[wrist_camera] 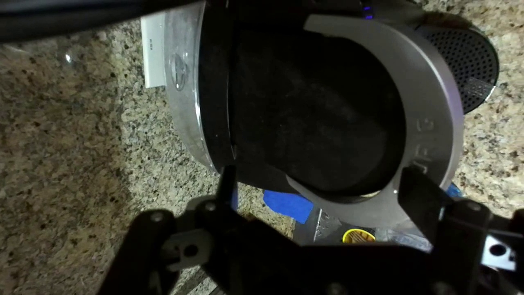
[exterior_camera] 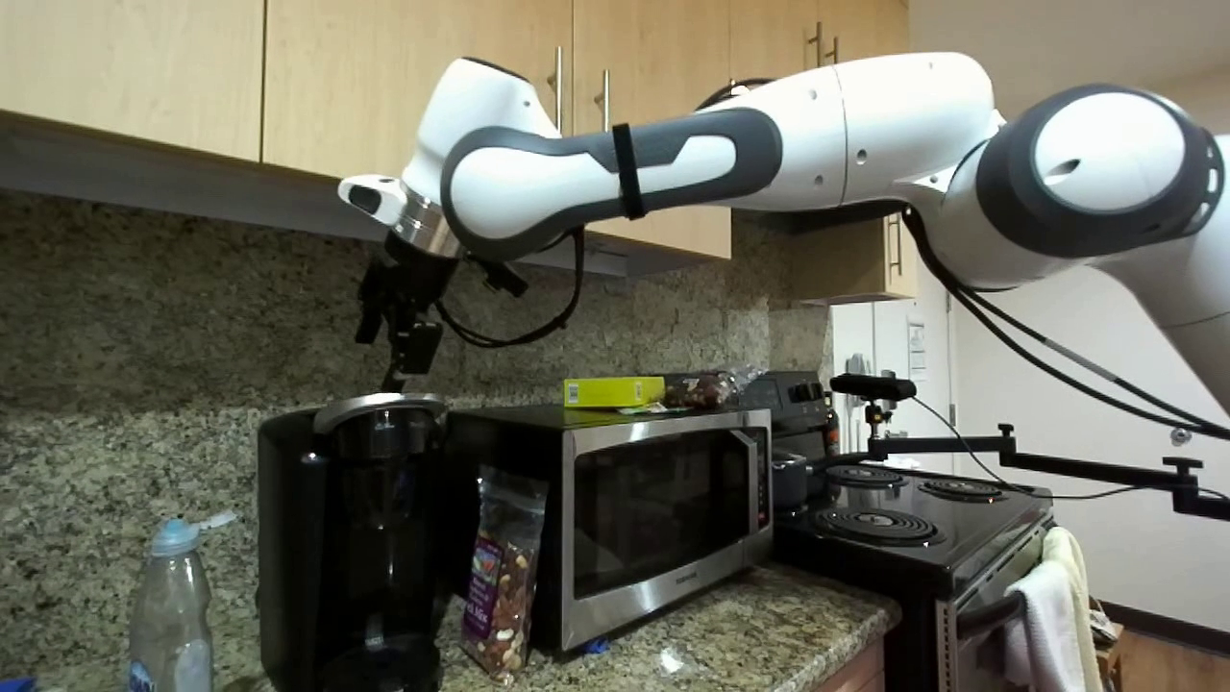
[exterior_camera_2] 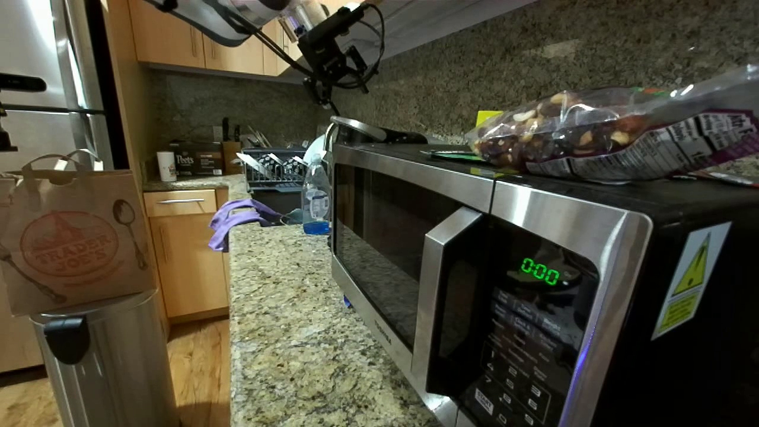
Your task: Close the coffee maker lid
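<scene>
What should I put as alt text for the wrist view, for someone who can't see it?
The black lid of the coffee maker, edged by a curved silver band, fills the centre, seen from above. The end effector stands open along the bottom edge. Speckled granite shows on both sides, and a dark perforated tray juts out at upper right.
</scene>
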